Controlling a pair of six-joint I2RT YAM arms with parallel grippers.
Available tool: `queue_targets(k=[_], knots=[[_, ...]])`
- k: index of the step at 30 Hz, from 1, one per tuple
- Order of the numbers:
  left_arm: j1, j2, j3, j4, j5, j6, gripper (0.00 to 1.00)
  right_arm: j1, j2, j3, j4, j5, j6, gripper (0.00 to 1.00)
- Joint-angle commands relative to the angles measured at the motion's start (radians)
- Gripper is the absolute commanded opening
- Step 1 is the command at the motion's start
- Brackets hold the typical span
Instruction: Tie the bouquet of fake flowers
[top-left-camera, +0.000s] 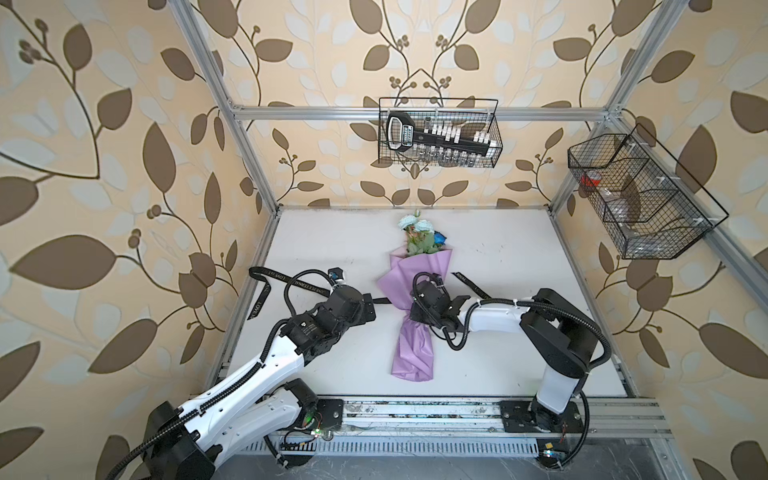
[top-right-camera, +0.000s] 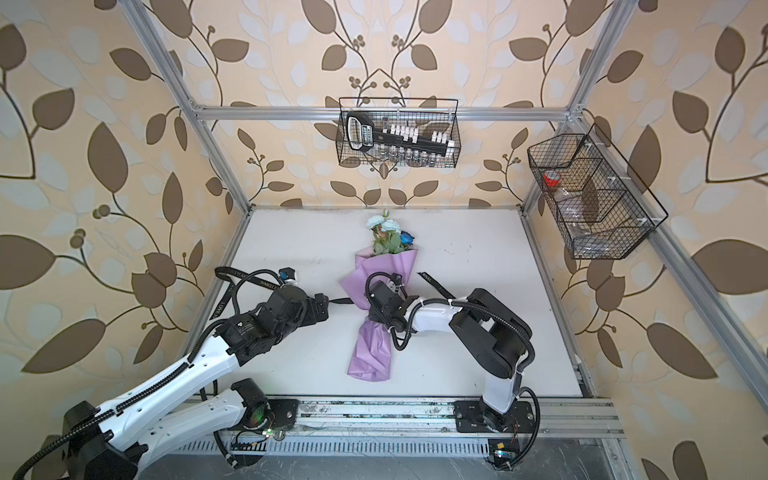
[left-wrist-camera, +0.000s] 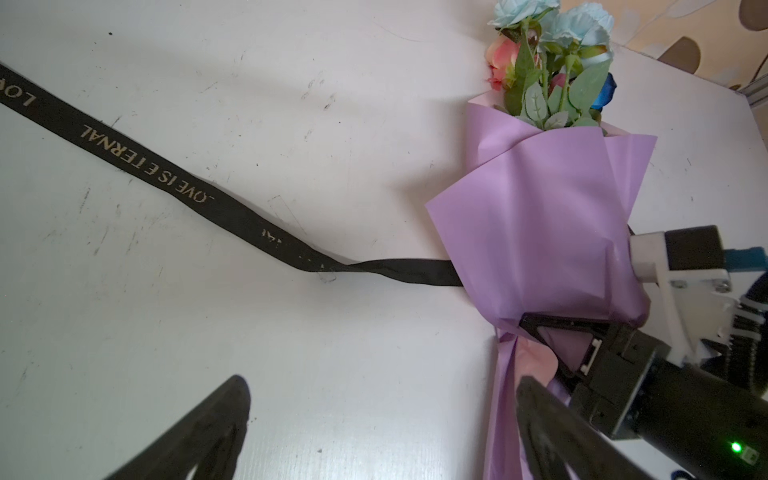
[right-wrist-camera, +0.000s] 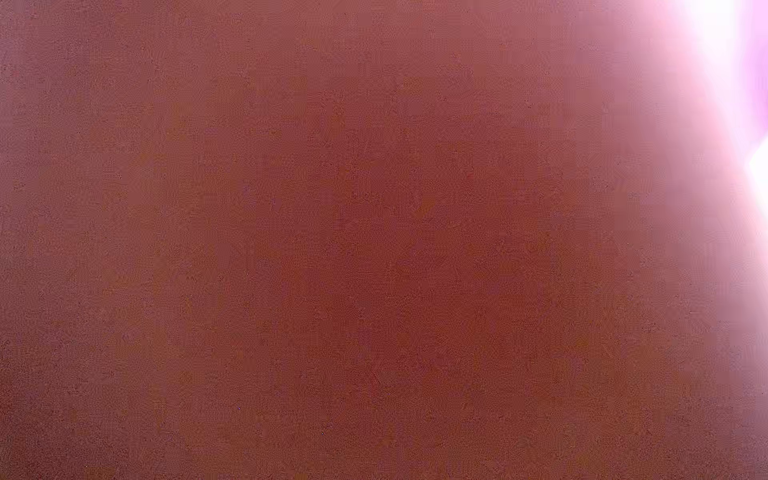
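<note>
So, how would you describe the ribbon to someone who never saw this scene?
Find the white table, then the lilac-wrapped bouquet lying in its middle. The ribbon comes out on both sides of it; it alone is a long black strip with pale lettering.

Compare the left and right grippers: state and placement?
Left gripper is wide open; right gripper is shut. Left gripper sits beside the bouquet of fake flowers, apart from it; right gripper lies against its gathered waist. Left wrist view is clear; right wrist view shows only a pinkish blur. Shared: both face the bouquet's waist.
</note>
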Motion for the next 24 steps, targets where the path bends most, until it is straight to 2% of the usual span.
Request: queue_targets(k=[1,5,8,13,16,19,21,24], knots=[[0.013,0.021,0.026,0.027,-0.047,-0.009,0.99,-0.066,0.015,-0.069,-0.205,0.012,-0.127,0.00],[0.043,0.073,0.057,0.022,-0.062,0.003,0.99,-0.144,-0.017,-0.087,-0.259,0.029,-0.232,0.00],[0.116,0.107,0.083,0.011,-0.065,-0.015,0.99,-0.190,-0.039,-0.104,-0.276,0.042,-0.290,0.00],[0.340,0.177,0.097,0.057,0.024,-0.039,0.99,-0.214,-0.052,-0.095,-0.303,0.065,-0.342,0.00],[0.559,0.269,0.104,0.082,0.176,-0.066,0.99,-0.215,-0.057,-0.080,-0.317,0.074,-0.356,0.00],[0.729,0.358,0.122,0.132,0.303,-0.092,0.98,-0.222,-0.058,-0.072,-0.329,0.075,-0.369,0.00],[0.785,0.407,0.144,0.153,0.331,-0.100,0.97,-0.224,-0.054,-0.065,-0.329,0.058,-0.370,0.00],[0.797,0.473,0.205,0.150,0.269,-0.078,0.94,-0.222,-0.054,-0.056,-0.319,0.009,-0.339,0.00]])
